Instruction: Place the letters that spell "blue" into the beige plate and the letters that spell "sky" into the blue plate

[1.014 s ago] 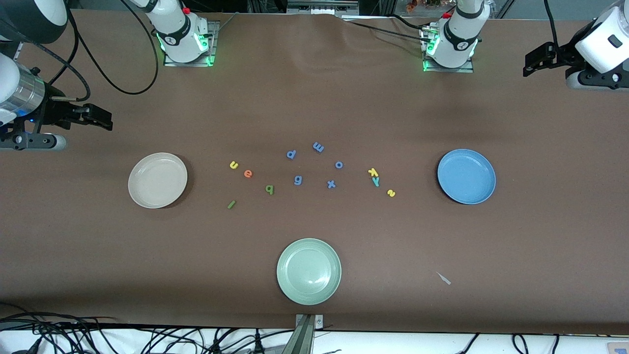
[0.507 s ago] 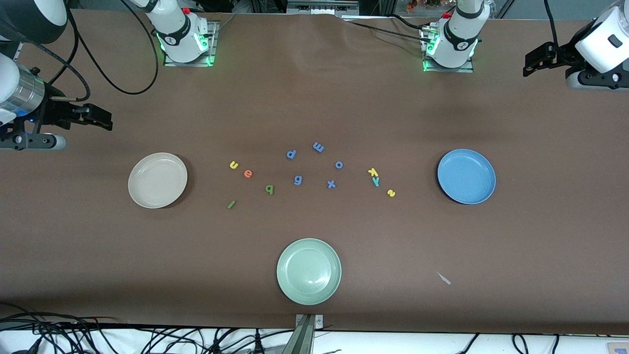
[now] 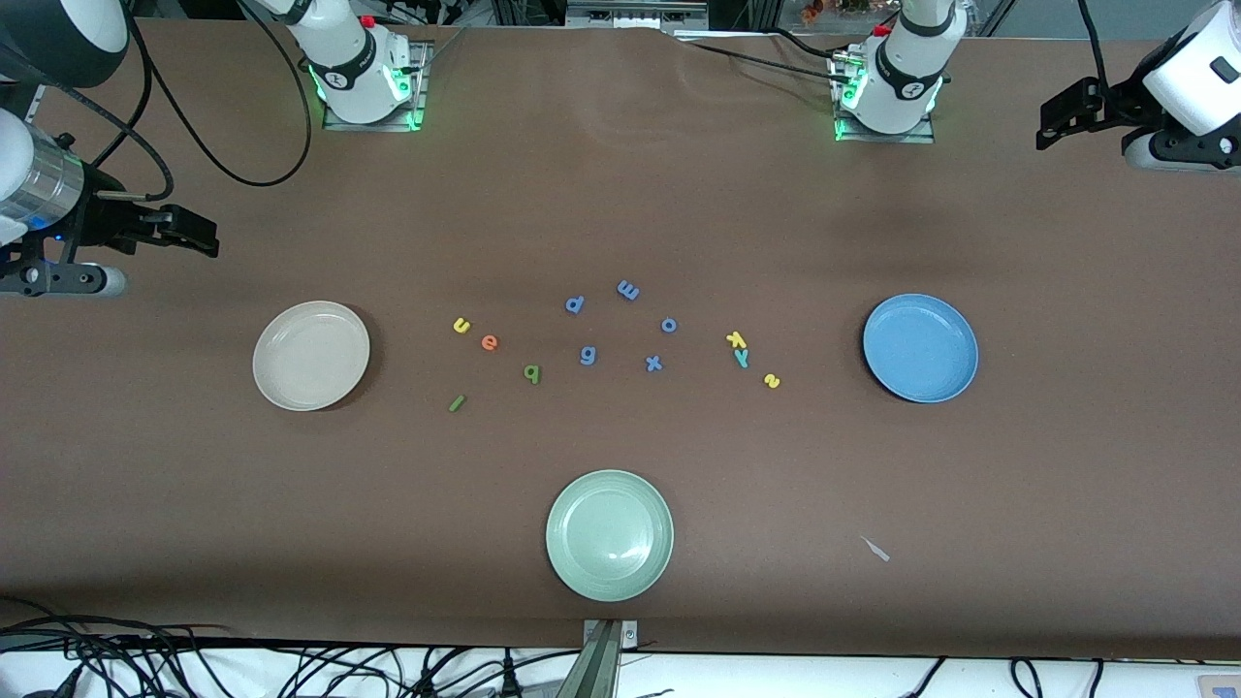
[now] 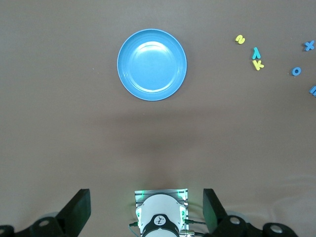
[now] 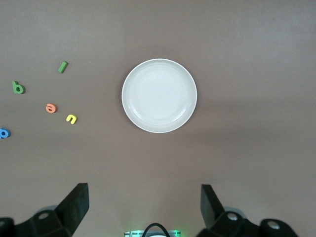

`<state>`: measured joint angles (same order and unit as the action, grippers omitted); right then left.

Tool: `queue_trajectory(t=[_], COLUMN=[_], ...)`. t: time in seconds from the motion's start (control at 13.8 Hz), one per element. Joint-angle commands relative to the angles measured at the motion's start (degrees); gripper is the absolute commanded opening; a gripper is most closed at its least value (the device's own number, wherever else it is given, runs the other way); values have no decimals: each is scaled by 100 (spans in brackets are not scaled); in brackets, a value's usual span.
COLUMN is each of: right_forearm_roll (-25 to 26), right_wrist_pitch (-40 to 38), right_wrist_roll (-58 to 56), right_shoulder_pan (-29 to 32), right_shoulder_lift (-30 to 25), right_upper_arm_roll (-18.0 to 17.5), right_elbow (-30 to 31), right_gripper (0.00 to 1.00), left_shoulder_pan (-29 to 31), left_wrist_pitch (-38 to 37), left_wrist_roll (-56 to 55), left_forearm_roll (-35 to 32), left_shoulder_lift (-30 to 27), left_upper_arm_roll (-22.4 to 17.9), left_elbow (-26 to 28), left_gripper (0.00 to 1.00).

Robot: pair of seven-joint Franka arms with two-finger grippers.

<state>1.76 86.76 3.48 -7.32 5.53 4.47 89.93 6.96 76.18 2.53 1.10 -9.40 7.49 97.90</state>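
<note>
Both wide-spread, empty grippers are cropped: left gripper [image 4: 146, 210] is held above the blue plate [image 4: 152, 64], right gripper [image 5: 144, 206] above the beige plate [image 5: 159, 95].

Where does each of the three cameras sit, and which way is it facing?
Front view: high across the table, facing both arm bases; right pincer and left pincer hang open at the table's ends.
Left wrist view: looks down on the blue plate, left pincer fingers in frame.
Right wrist view: looks down on the beige plate, right pincer fingers in frame.
Shared: front and left wrist both show the blue plate.
</note>
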Motion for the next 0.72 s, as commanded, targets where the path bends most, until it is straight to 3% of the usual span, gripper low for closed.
queue_trajectory(t=[0.0, 0.65], right_forearm_roll=[-106, -106], right_wrist_pitch=[-115, -115], right_wrist_roll=[-49, -23], right_shoulder_pan=[56, 47], right_shoulder_lift=[45, 45], right_upper_arm_roll=[-16, -16], right_elbow=[-125, -116], right_gripper=[100, 100], left_shoulder_pan=[25, 7], left_wrist_pitch=[-147, -129], left_wrist_roll=[-16, 28], left_forearm_roll=[84, 92], left_shoulder_lift=[131, 166], left_upper_arm_roll=[-20, 7], left_elbow=[-202, -219], left_gripper=[100, 100])
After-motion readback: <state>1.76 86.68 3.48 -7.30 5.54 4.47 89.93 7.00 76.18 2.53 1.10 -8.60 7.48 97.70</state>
